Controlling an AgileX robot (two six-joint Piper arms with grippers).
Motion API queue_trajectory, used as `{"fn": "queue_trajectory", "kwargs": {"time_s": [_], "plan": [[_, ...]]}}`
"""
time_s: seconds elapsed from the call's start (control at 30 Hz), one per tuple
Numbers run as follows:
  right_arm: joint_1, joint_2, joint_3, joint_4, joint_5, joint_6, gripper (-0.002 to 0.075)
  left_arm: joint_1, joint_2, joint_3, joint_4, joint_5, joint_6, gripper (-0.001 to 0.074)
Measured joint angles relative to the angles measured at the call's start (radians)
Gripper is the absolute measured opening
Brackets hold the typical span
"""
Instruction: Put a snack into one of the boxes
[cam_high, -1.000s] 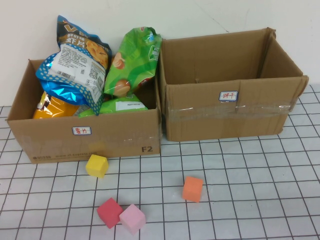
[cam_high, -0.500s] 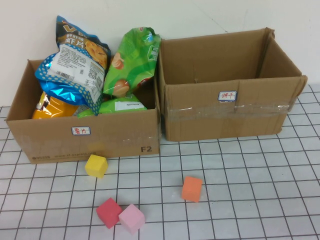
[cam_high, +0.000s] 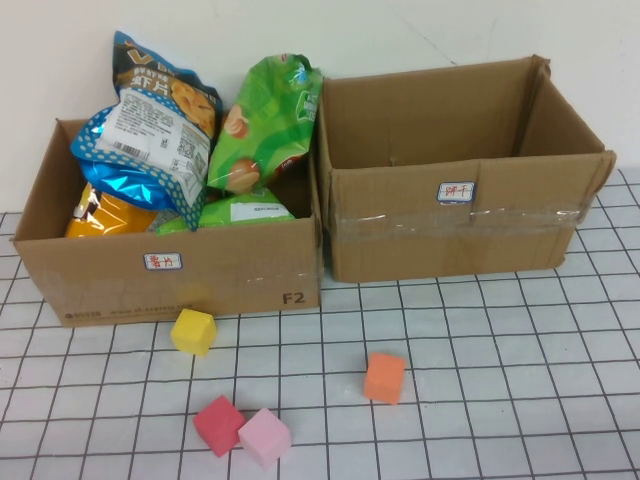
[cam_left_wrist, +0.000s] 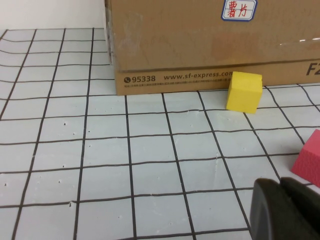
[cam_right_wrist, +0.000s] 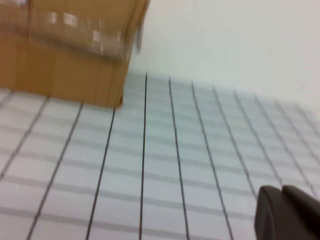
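Both the left tool (cam_left_wrist: 285, 207) and right tool (cam_right_wrist: 287, 212) are closed well above the tabletop, so one should open wide before reaching the blue snack bag (cam_high: 150, 130) in the left brown cardboard box (cam_high: 170, 280).

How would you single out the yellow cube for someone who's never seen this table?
Start at the left cardboard box stuffed with snack bags. The yellow foam cube sits on the gridded white tabletop just in front of that box's front wall, near the middle. It is the only yellow block, and the closest to a box; the red, pink and orange cubes lie nearer the robot.
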Motion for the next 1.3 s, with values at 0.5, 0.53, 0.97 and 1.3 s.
{"fn": "queue_trajectory", "kwargs": {"time_s": [0.5,0.53,0.97,1.3], "plan": [[0.0,0.0,0.01,-0.004,0.164,-0.002,0.0,0.0,0.0,0.0,0.0,0.0,0.0,-0.0001],[0.0,0.0,0.01,-0.004,0.164,0.004,0.0,0.0,0.0,0.0,0.0,0.0,0.0,-0.0001],[0.051,0.0,0.008,0.004,0.17,0.152,0.0,0.0,0.0,0.0,0.0,0.0,0.0,-0.0001],[0.051,0.0,0.008,0.006,0.173,0.156,0.0,0.0,0.0,0.0,0.0,0.0,0.0,-0.0001]]}}
